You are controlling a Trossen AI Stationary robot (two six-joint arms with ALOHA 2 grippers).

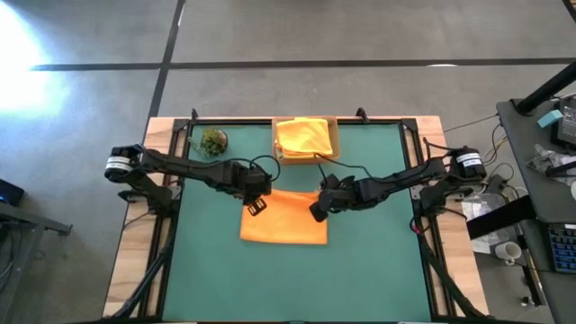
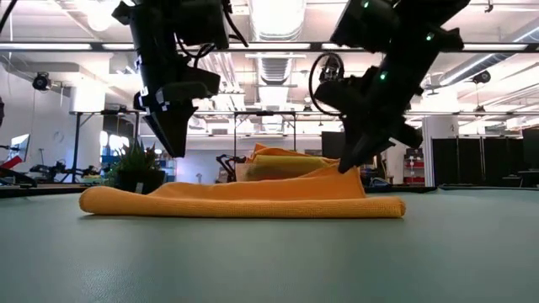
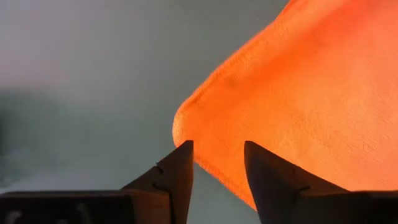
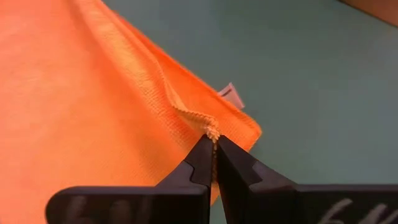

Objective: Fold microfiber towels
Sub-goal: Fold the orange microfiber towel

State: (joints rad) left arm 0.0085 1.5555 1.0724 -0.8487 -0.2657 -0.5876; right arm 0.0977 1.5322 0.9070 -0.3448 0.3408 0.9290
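Just in front of the cardboard tray (image 1: 335, 137), we finish a fold of the orange towel (image 1: 286, 223), left gripper (image 3: 216, 163) parted above one corner, right gripper (image 4: 213, 152) pinching another, which it must release next

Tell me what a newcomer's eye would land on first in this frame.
The orange towel, folded on the middle of the green mat, with both grippers at its far edge. The right gripper pinches a corner shut; the left gripper stands open at another. Behind, a yellow towel fills a cardboard tray.
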